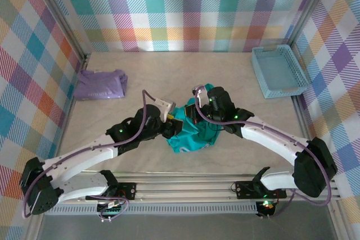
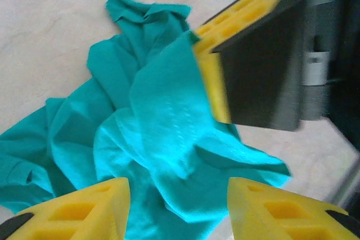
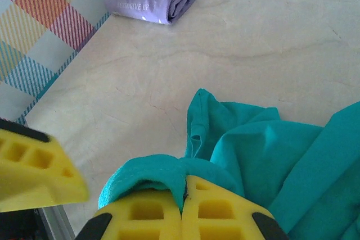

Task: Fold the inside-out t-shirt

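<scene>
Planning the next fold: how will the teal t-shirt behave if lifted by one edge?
Likely floppy: the t-shirt lies crumpled in soft folds. Pinched by the right fingers, it would probably sag and drape.

Top view: bright, even, diffuse light from above. I note only faint soft shadows under the arms either side of the inside-out t-shirt [image 1: 194, 133], and no glare around it. Walls far from the shirt splay outward toward the corners.

Right wrist view: crisp on the shirt folds. The right gripper [image 3: 184, 198] below them is slightly soft.

Left wrist view: whole frame soft. The shirt's middle folds are brighter but still saturated teal. Left gripper [image 2: 179, 189] below the shirt is unfocused, and the right gripper at its upper right is smeared.
</scene>
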You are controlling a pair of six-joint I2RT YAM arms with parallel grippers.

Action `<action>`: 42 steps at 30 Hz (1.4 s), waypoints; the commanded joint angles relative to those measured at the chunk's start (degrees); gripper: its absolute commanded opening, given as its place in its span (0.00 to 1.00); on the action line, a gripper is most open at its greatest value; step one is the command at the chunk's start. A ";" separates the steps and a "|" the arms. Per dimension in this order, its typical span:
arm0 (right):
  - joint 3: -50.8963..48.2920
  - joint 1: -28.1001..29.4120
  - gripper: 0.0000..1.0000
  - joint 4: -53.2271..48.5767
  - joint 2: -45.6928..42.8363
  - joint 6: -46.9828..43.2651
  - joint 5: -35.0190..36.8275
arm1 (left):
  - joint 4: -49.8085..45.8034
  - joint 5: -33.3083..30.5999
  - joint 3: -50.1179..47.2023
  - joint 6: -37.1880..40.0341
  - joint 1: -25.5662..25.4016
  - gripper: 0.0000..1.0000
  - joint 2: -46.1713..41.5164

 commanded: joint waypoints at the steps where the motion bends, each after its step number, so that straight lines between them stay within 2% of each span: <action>1: 2.43 0.32 0.00 -1.69 -0.01 1.24 0.85 | -2.13 -3.46 2.59 -3.70 -0.45 0.50 2.30; 5: 2.37 0.32 0.00 -1.31 -0.43 1.13 1.43 | 1.29 2.53 2.49 -6.15 -0.21 0.50 5.07; 7: 2.24 0.34 0.00 -0.95 -0.51 1.15 1.52 | 4.17 6.27 2.21 -7.71 0.26 0.41 6.45; 11: 2.06 0.32 0.00 -1.44 -1.32 0.25 2.59 | 11.78 14.64 0.73 -9.76 2.42 0.18 7.66; 15: 1.71 0.24 0.00 -2.78 -3.31 -2.63 3.10 | 20.20 23.94 -1.72 -9.55 5.55 0.01 7.10; 21: 1.49 -1.71 0.00 -5.56 -6.56 -8.58 -2.94 | 32.45 36.17 -6.67 -6.99 8.97 0.00 3.75; 25: 0.80 -3.98 0.00 -6.12 -7.48 -11.07 -9.64 | 36.69 40.03 -8.76 -4.80 9.69 0.00 0.98; 29: -0.48 -6.21 0.00 -4.72 -7.77 -11.16 -13.13 | 38.84 43.69 -9.66 -4.01 10.08 0.00 -0.65; 36: -2.61 -6.54 0.00 3.08 -6.16 -7.67 -19.38 | 40.02 42.27 -10.38 -3.00 10.37 0.00 -2.23; 42: -4.30 -6.53 0.00 6.80 -5.36 -7.28 -17.72 | 45.68 40.78 -12.94 -5.42 11.27 0.00 -4.24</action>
